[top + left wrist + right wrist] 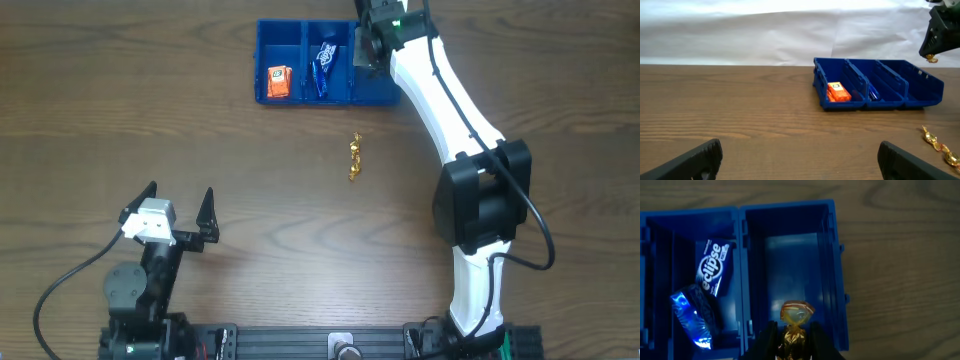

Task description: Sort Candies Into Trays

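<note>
Your left tool (180, 192) sits nearest you, well above the tabletop (120, 110) close to its own base. Its fingers are spread wide with nothing between them.

Farther out, near the middle of the tabletop, two loose gold candies lie end to end on the wood. They are well apart from both tools and short of the tray.

Beyond it you have the blue tray (262, 62), divided into three compartments side by side. The left compartment holds an orange candy (279, 82). The middle compartment holds a dark blue pack (715, 267) and a shiny blue wrapper (690, 315), the two touching each other.

Your right arm (450, 110) stretches across the tabletop to the tray's right end. There your right tool (790, 347) hangs above the right compartment, fingers drawn narrow and pinching a held gold candy (796, 314). Its rounded body sits between the fingers, and a twisted end of its wrapper pokes out past the tips. In the left wrist view, that candy sits higher than the tray's rim and does not touch it.
</note>
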You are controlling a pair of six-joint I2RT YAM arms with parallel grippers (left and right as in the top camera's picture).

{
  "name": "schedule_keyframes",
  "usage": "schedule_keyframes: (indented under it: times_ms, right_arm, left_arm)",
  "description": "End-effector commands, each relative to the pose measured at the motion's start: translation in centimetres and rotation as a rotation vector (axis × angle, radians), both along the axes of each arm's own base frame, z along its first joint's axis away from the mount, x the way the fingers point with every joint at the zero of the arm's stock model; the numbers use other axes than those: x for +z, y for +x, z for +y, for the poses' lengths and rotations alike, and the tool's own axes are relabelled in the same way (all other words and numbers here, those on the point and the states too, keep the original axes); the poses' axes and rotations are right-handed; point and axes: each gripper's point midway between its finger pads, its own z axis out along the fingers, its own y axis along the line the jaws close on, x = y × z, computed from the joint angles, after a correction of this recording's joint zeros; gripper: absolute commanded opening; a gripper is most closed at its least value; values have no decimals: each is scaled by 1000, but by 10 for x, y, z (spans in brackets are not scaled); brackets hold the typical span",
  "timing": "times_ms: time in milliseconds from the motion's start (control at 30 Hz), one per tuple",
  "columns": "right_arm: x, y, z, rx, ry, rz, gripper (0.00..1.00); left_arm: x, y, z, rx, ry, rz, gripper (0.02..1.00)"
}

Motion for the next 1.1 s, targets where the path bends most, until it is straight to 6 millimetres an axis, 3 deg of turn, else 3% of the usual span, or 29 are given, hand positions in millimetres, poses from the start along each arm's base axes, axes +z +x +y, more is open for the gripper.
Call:
schedule_keyframes:
  times_ms: [33, 133, 200, 333, 500, 633, 833, 1100]
  right_arm:
    - [-19, 2, -5, -1, -26, 31, 187]
    - [-26, 2, -5, 0, -30, 42, 454]
    - [-29, 2, -5, 0, -32, 48, 722]
    - [-31, 2, -5, 0, -34, 52, 899]
    - [-30, -3, -7, -1, -39, 70, 954]
    - [-14, -20, -6, 3, -34, 97, 974]
    - [2, -74, 10, 50, 43, 248, 978]
    - [-23, -140, 39, 75, 105, 503, 993]
  left_arm:
    - [-16, -1, -2, -15, 12, 44, 996]
    - [-16, -1, -2, -15, 12, 44, 998]
    - [-16, -1, -2, -15, 12, 44, 996]
    - [-16, -1, -2, -16, 12, 44, 998]
    - [-16, -1, -2, -16, 12, 44, 998]
    - [-16, -1, -2, -15, 12, 44, 998]
    - [-16, -1, -2, -16, 12, 44, 998]
    - [-16, -1, -2, -16, 12, 44, 998]
